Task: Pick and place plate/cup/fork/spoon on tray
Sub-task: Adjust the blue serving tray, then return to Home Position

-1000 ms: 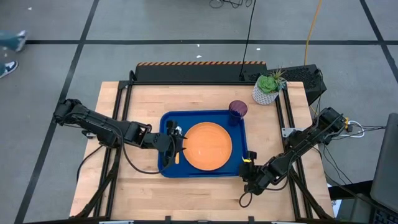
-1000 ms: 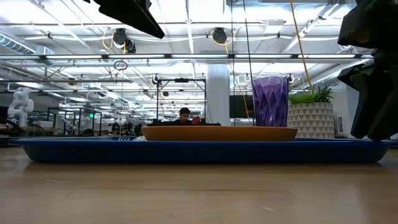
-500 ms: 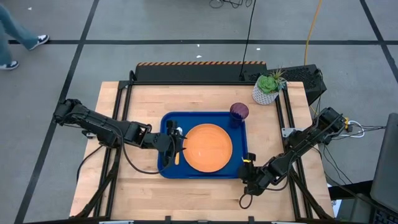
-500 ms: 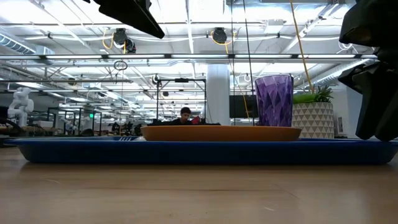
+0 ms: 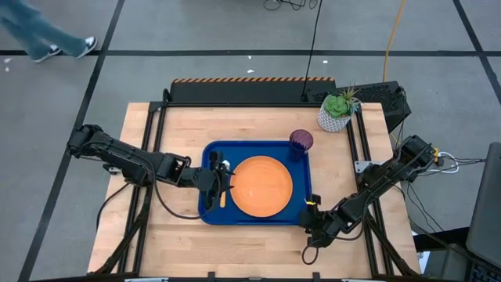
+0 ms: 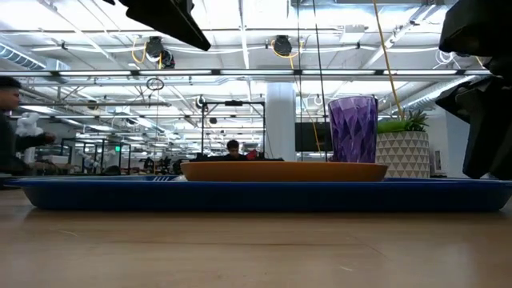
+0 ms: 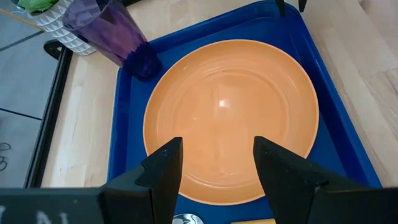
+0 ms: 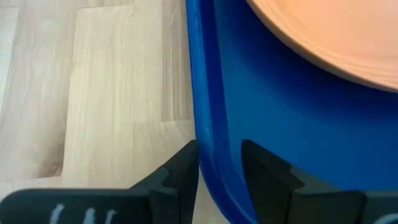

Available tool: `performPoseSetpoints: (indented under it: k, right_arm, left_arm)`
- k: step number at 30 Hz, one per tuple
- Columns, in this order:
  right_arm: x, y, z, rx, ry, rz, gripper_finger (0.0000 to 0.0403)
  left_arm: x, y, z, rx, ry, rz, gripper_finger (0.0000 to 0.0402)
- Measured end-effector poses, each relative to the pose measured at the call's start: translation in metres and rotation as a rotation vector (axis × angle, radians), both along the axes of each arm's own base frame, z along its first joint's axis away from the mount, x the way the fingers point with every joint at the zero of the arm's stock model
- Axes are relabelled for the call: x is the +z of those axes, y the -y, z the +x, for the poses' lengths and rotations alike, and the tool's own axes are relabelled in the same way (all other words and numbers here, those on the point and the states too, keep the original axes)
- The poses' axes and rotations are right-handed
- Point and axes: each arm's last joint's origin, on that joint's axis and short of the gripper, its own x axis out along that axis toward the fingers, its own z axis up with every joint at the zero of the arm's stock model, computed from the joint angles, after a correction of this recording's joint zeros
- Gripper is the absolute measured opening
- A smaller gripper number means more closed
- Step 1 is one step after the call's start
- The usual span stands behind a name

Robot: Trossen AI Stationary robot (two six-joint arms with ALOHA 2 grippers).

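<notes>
Tray (image 5: 256, 213) in blue plastic lies near the middle of the wooden bench (image 5: 180, 125), with the orange plate (image 5: 262, 185) flat inside it. A purple cup (image 5: 300, 140) stands upright in the tray's far right corner, just beside the plate's rim. An orange-handled utensil (image 5: 222, 196) lies in the tray along its left side, next to the plate; whether it is the fork or the spoon cannot be told. The left gripper (image 7: 217, 163) hovers over the tray's left edge with its fingers spread wide, holding nothing. The right gripper (image 8: 219, 163) sits at the tray's near right corner, its fingers closed narrowly on the tray's raised lip, one inside and one outside. A white pot with a green succulent (image 5: 337, 110) stands at the bench's far right corner.
</notes>
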Motion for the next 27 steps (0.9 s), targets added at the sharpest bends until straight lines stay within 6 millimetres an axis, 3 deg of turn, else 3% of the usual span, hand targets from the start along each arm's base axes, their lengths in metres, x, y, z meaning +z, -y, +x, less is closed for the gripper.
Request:
performPoseSetpoints:
  k: [5, 10, 14, 17, 21, 23, 25, 27]
  right_arm:
    - [0.007, 0.001, 0.0, 0.025, 0.047, -0.021, 0.0114]
    - [0.036, 0.004, 0.0, 0.068, 0.213, -0.046, 0.0114]
    - [0.074, 0.016, -0.01, 0.08, 0.387, -0.132, 0.0114]
    - [0.1, 0.031, -0.029, 0.08, 0.459, -0.18, 0.0109]
    - [0.111, 0.05, -0.049, 0.085, 0.464, -0.204, 0.0046]
    - [0.103, 0.059, -0.054, 0.093, 0.457, -0.233, 0.0013]
    - [0.095, 0.067, -0.056, 0.069, 0.462, -0.231, 0.0009]
    - [0.084, 0.075, -0.058, 0.074, 0.455, -0.212, 0.0005]
  left_arm:
    - [0.001, -0.002, 0.0, 0.049, 0.016, 0.045, 0.02]
    - [0.024, -0.01, -0.011, 0.081, 0.128, 0.017, 0.02]
    - [0.057, -0.021, -0.036, 0.127, 0.307, -0.016, 0.02]
    - [0.064, -0.032, -0.064, 0.152, 0.393, -0.049, 0.0198]
    - [0.041, -0.039, -0.092, 0.142, 0.51, -0.114, 0.0144]
    - [0.023, -0.041, -0.101, 0.131, 0.563, -0.137, 0.0086]
    - [0.006, -0.042, -0.107, 0.114, 0.596, -0.143, 0.0027]
    - [-0.006, -0.044, -0.112, 0.109, 0.63, -0.146, 0.0013]
